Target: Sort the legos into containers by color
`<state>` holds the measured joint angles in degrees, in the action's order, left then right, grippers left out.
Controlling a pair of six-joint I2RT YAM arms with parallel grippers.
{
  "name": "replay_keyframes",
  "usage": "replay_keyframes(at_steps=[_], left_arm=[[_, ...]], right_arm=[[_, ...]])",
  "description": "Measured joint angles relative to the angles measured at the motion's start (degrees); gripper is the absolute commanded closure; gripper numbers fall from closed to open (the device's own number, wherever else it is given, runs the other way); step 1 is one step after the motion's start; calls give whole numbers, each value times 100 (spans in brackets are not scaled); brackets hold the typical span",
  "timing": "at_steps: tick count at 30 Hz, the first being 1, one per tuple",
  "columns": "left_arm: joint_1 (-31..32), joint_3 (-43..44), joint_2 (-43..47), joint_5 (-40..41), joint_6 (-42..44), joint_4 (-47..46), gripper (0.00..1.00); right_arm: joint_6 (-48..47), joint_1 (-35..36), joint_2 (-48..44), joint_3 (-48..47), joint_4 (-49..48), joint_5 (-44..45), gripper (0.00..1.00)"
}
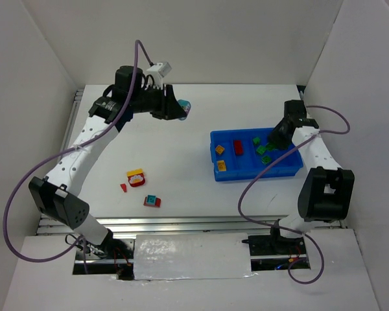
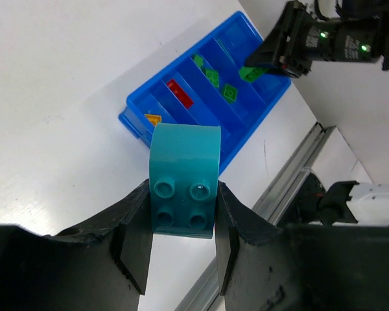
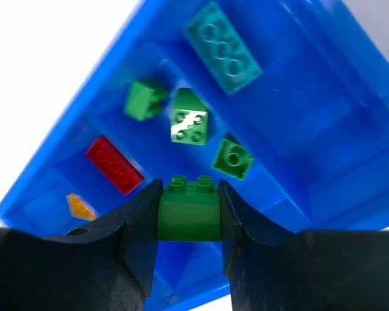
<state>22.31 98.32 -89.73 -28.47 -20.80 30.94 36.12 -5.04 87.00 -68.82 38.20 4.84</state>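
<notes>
My left gripper (image 1: pixel 179 109) is shut on a teal lego (image 1: pixel 185 105) and holds it high over the table, left of the blue tray (image 1: pixel 246 176). The left wrist view shows the teal lego (image 2: pixel 183 188) squeezed between both fingers. My right gripper (image 1: pixel 272 139) is shut on a green lego (image 3: pixel 188 210) above the tray (image 3: pixel 324 129). Below it lie three green legos (image 3: pixel 190 118), a teal one (image 3: pixel 222 48), a red one (image 3: pixel 114 164) and two yellow ones (image 3: pixel 80 206) in separate compartments.
Three loose pieces lie on the table at front left: a red and yellow lego (image 1: pixel 136 177), a small red piece (image 1: pixel 123 187) and a red and teal lego (image 1: pixel 152 201). White walls stand on both sides.
</notes>
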Motion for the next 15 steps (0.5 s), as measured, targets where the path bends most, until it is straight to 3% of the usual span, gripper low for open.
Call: replay_keyframes(at_steps=[3,5,11,15], left_arm=[[81,-13,0,-125,107,26,100],[146,-13,0,-229,155,33,100],[251,-146,0,-728,254,-31,100],[256,-297,0,-1108,234,-179,100]], right_arm=[[48,2,223,-63,101,138,35],[87,2,378,-181,188,177,1],[-2,2,437,-525,293,-61,0],[-249,2,138,-581,166,-955,1]])
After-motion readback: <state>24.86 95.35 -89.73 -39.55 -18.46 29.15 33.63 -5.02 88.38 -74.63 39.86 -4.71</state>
